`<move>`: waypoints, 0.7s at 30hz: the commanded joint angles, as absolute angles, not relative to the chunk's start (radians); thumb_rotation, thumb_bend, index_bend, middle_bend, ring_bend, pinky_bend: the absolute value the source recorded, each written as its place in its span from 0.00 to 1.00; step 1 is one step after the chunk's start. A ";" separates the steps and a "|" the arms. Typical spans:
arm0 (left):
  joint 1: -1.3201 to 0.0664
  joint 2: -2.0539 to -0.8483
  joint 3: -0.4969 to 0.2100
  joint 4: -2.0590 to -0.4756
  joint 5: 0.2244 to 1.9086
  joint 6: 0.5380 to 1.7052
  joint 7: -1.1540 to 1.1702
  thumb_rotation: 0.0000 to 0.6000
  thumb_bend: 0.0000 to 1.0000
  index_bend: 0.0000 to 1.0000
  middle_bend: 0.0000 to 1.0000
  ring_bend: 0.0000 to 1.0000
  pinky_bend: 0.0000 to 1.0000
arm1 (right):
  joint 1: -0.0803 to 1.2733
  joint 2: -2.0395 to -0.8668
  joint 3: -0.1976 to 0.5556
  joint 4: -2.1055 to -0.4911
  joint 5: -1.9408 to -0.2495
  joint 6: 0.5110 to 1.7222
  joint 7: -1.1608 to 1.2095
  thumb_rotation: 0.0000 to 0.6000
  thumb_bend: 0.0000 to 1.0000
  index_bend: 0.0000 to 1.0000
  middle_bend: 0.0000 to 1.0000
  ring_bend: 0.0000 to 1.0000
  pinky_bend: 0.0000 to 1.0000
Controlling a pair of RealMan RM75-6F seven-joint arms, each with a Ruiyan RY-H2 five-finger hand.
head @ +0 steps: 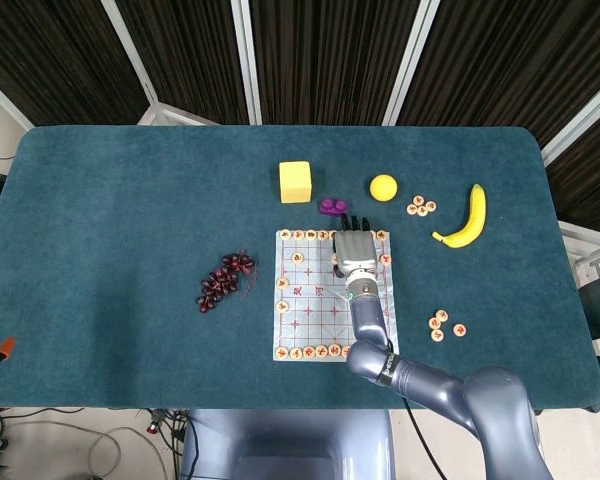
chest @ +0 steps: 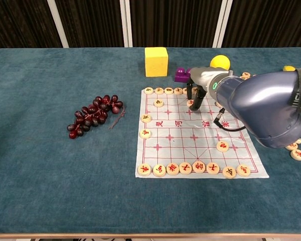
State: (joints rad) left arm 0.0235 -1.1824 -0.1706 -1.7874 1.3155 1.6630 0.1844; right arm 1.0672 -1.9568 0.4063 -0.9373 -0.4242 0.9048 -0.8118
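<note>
Your right hand (chest: 198, 90) | fingers pointing down onto a chess piece (chest: 191, 103) near the chessboard's (chest: 190, 135) far row | grip: cannot tell | purple block (chest: 182, 75) just beyond.

The Chinese chess board (chest: 190, 135) is a thin white sheet with a red grid, lying flat on the blue cloth. Round tan chess pieces (chest: 192, 167) with red characters line its near edge; more sit along the far edge. One piece (chest: 191, 103) lies under the right hand's (head: 354, 251) fingertips (chest: 195, 104) — fingers pointing down.
</note>
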 commanded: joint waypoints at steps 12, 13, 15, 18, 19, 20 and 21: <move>0.022 -1.184 -0.172 -1.787 1.313 1.662 0.188 1.00 0.03 0.02 0.00 0.00 0.04 | 1.068 -1.957 0.409 -0.936 -0.426 0.896 -0.815 1.00 0.37 0.51 0.00 0.00 0.02; 0.022 -1.184 -0.172 -1.787 1.313 1.662 0.188 1.00 0.03 0.02 0.00 0.00 0.04 | 1.068 -1.957 0.410 -0.937 -0.426 0.896 -0.815 1.00 0.37 0.51 0.00 0.00 0.02; 0.022 -1.183 -0.172 -1.788 1.313 1.662 0.187 1.00 0.03 0.02 0.00 0.00 0.04 | 1.068 -1.955 0.416 -0.940 -0.424 0.896 -0.810 1.00 0.37 0.52 0.00 0.00 0.02; 0.022 -1.183 -0.172 -1.787 1.312 1.662 0.186 1.00 0.03 0.02 0.00 0.00 0.04 | 1.068 -1.952 0.418 -0.943 -0.422 0.896 -0.811 1.00 0.37 0.53 0.00 0.00 0.02; 0.022 -1.183 -0.172 -1.788 1.312 1.661 0.186 1.00 0.03 0.02 0.00 0.00 0.04 | 1.068 -1.951 0.419 -0.945 -0.421 0.897 -0.812 1.00 0.37 0.53 0.00 0.00 0.02; 0.021 -1.183 -0.172 -1.788 1.311 1.661 0.186 1.00 0.03 0.02 0.00 0.00 0.04 | 1.068 -1.949 0.420 -0.947 -0.421 0.897 -0.812 1.00 0.37 0.53 0.00 0.00 0.02; 0.021 -1.183 -0.173 -1.787 1.311 1.660 0.186 1.00 0.03 0.02 0.00 0.00 0.04 | 1.068 -1.947 0.422 -0.949 -0.419 0.898 -0.812 1.00 0.37 0.53 0.00 0.00 0.02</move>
State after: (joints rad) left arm 0.0209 -1.1831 -0.1725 -1.7874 1.3106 1.6600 0.1858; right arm 1.0677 -1.9479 0.4208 -0.9481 -0.4199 0.8976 -0.8119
